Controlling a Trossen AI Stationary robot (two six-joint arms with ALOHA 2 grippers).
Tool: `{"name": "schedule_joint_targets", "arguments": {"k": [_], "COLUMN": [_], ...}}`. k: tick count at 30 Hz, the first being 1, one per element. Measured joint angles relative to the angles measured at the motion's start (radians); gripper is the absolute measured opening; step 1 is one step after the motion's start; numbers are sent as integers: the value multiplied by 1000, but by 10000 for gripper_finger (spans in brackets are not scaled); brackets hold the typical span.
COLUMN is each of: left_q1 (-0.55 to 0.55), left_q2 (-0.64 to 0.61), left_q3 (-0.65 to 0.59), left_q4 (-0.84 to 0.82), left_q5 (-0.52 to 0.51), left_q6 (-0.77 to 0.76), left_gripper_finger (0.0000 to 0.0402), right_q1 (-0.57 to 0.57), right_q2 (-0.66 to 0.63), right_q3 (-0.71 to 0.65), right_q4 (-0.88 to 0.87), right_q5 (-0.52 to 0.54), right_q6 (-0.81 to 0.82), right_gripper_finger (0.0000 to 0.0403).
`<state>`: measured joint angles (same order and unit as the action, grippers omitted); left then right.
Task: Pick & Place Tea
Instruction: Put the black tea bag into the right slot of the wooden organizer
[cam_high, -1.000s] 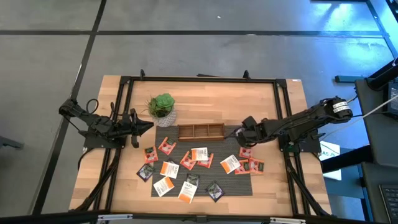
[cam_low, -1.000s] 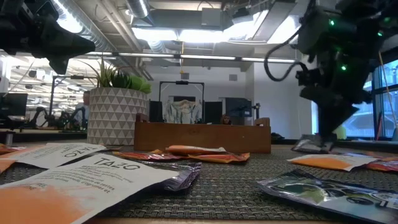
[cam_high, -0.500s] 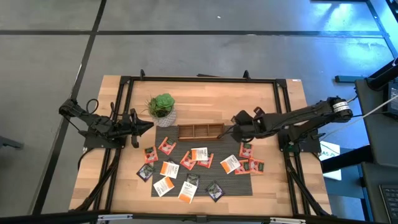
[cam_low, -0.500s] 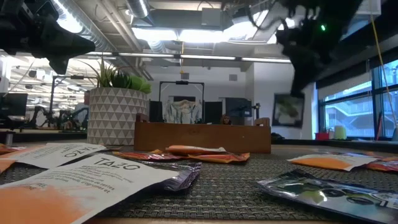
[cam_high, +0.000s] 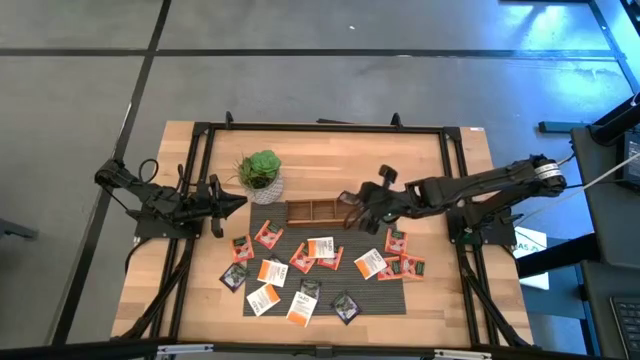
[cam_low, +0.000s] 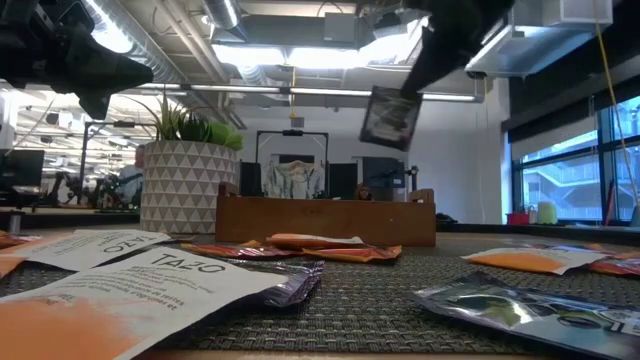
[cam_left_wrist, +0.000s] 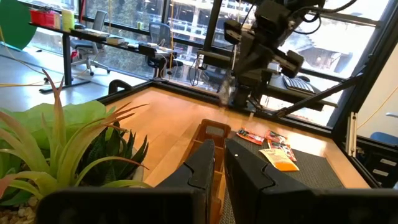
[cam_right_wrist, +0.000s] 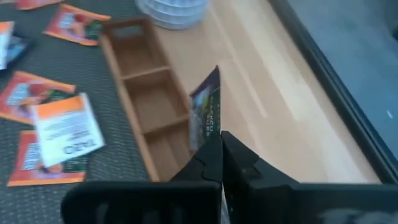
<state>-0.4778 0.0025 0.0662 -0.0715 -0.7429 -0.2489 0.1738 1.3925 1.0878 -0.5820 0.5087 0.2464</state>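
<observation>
Your right gripper (cam_right_wrist: 219, 144) pinches one dark sachet (cam_right_wrist: 206, 109) above the wooden tray (cam_high: 322, 211), whose compartments look empty, while the other sachets (cam_high: 300, 270) wait on the mat.

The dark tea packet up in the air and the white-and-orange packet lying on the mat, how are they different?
The dark grey tea packet is pinched in the right tool, which is shut on it; the white-and-orange tea packet lies loose. The dark one hangs on edge above the brown wooden tray; the white one lies flat on the grey woven mat. Both are small flat squarish sachets.
</observation>
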Motion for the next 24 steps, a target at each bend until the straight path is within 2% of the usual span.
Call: {"name": "schedule_joint_targets", "arguments": {"k": [13,19,24], "left_q1": [0,0,0], "left_q2": [0,0,0], "left_q3": [0,0,0], "left_q4": [0,0,0], "left_q5": [0,0,0], "left_q6": [0,0,0], "left_gripper_finger": [31,31,31], "right_q1": [0,-2,-2], "right_q2": [176,229,238], "right_q3": [-2,-2,-2], "right_q4": [40,27,18], "right_q5": [4,57,58], "right_q6": [-197,-212,-229], "right_gripper_finger": [0,0,0]}}
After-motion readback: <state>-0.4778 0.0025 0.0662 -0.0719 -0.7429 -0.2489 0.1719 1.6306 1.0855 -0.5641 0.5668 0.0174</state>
